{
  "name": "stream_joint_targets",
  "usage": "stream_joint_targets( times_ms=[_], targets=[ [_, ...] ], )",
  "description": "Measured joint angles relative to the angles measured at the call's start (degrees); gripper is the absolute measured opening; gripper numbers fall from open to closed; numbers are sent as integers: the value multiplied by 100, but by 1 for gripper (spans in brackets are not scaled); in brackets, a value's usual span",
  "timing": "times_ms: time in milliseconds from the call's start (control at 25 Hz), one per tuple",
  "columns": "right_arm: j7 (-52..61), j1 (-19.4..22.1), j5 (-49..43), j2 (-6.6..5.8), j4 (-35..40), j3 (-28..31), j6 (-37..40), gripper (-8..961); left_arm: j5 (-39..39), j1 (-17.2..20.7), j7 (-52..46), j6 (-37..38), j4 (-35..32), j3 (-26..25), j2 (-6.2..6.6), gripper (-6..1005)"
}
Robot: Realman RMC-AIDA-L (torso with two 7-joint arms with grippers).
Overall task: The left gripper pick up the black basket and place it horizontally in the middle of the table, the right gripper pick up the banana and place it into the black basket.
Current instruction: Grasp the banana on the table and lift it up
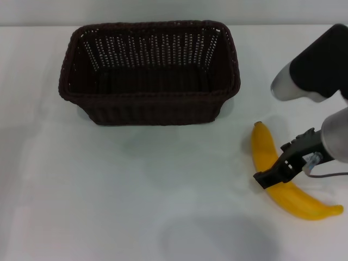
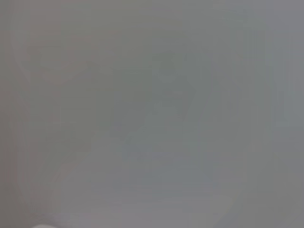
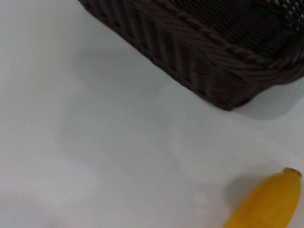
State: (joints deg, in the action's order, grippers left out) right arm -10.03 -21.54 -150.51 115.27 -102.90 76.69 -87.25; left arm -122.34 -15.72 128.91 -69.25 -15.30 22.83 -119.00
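The white tabletop (image 1: 109, 206) carries one black basket (image 1: 149, 73) and one banana (image 1: 269, 163). The basket stands upright, long side across, toward the far middle of the tabletop, with nothing inside it. The banana lies flat, near and to the right of the basket, apart from it, its brownish tip pointing toward the basket's right corner. The right claw (image 1: 277, 173) sits across the banana's middle, black fingers spanning the fruit; whether they are clenched on it cannot be told. The left claw is out of sight, and its wrist view shows only plain grey. No writing or labels are readable.
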Motion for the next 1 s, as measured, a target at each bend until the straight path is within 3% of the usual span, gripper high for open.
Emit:
stream_joint_targets(
  times_ms=[600, 1000],
  targets=[
    [394, 6, -362, 31, 568, -581, 389, 839, -1, -2, 11, -29, 53, -7, 0, 862],
    [316, -4, -376, -6, 691, -417, 402, 824, -2, 7, 11, -50, 54, -18, 0, 862]
  ],
)
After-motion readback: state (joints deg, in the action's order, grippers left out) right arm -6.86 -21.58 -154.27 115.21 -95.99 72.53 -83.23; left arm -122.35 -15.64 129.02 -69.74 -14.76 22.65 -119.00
